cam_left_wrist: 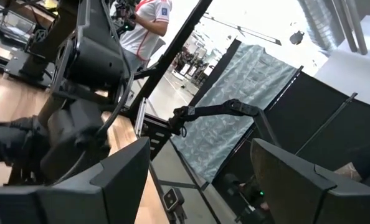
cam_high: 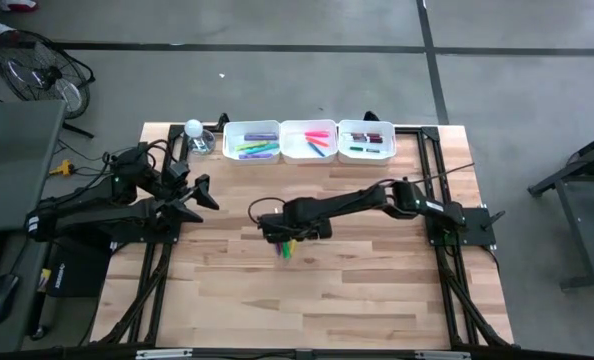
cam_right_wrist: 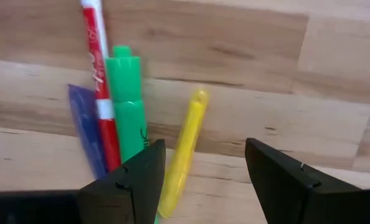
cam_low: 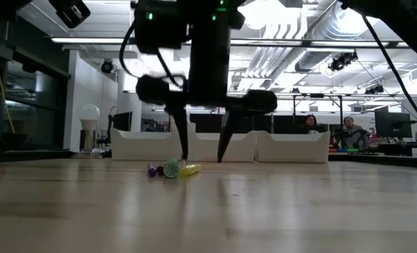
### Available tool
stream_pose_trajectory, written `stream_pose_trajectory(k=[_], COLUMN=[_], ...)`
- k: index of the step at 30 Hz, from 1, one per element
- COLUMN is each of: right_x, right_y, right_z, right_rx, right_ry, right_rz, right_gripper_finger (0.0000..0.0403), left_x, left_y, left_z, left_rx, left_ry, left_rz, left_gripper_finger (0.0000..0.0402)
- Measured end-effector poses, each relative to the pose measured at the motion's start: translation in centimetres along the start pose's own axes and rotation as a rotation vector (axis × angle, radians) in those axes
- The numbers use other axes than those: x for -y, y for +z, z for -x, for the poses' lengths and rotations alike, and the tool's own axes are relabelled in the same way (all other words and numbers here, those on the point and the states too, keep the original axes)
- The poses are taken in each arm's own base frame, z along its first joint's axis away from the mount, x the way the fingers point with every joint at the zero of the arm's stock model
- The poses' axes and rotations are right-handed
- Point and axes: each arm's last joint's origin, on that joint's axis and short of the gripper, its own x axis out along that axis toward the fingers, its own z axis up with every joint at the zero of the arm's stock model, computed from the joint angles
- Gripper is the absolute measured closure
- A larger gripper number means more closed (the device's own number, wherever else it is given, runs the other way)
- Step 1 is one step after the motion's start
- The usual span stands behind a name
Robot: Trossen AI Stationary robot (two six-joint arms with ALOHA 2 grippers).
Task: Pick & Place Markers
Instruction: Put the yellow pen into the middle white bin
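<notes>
From above, three white trays sit in a row at the table's far edge: the left tray (cam_high: 251, 141) has a heap of purple, yellow and green markers, the middle tray (cam_high: 308, 140) has pink, red and orange ones with a blue one, and the right tray (cam_high: 366, 139) has dark, red and green ones. My right gripper (cam_high: 285, 237) is out over the middle of the table, above a small loose cluster of markers (cam_high: 287, 248); my left gripper (cam_high: 203, 193) waits near the table's left side, fingers spread, holding nothing. Down at table level, my right fingers hang apart just above the wood, tips behind the little cluster (cam_low: 171, 169), purple, green and yellow ends facing the camera, trays (cam_low: 222, 146) lined up behind. Left wrist view: my own part-open fingers, my right arm, part of the table and the room. Right wrist view: fingers open, empty; the yellow marker (cam_right_wrist: 183, 151) lies in the gap, with the green marker (cam_right_wrist: 128, 106), red marker (cam_right_wrist: 101, 87) and blue marker (cam_right_wrist: 84, 126) beside it.
</notes>
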Motion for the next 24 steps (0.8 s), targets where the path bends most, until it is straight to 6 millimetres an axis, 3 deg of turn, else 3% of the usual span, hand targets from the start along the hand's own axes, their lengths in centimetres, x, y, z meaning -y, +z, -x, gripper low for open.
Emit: stream_pose_trajectory(k=[8, 17, 24], right_x=[-0.4, 0.0, 0.4], right_y=[-0.7, -2.1, -4.6], right_z=[-2.6, -2.9, -2.8], right_rx=[-0.067, -0.059, -0.047], right_ry=[-0.026, -0.068, -0.085], right_rz=[-0.002, 0.006, -0.035], right_gripper_finger=[0.0193, 0.0193, 0.0193], left_x=[0.0, 0.0, 0.0], left_y=[0.0, 0.0, 0.0], left_z=[0.0, 0.0, 0.0], left_rx=[0.0, -0.003, -0.004], left_ry=[0.0, -0.002, -0.002], left_rz=[0.0, 0.001, 0.019], left_gripper_finger=[0.0126, 0.0126, 0.0126])
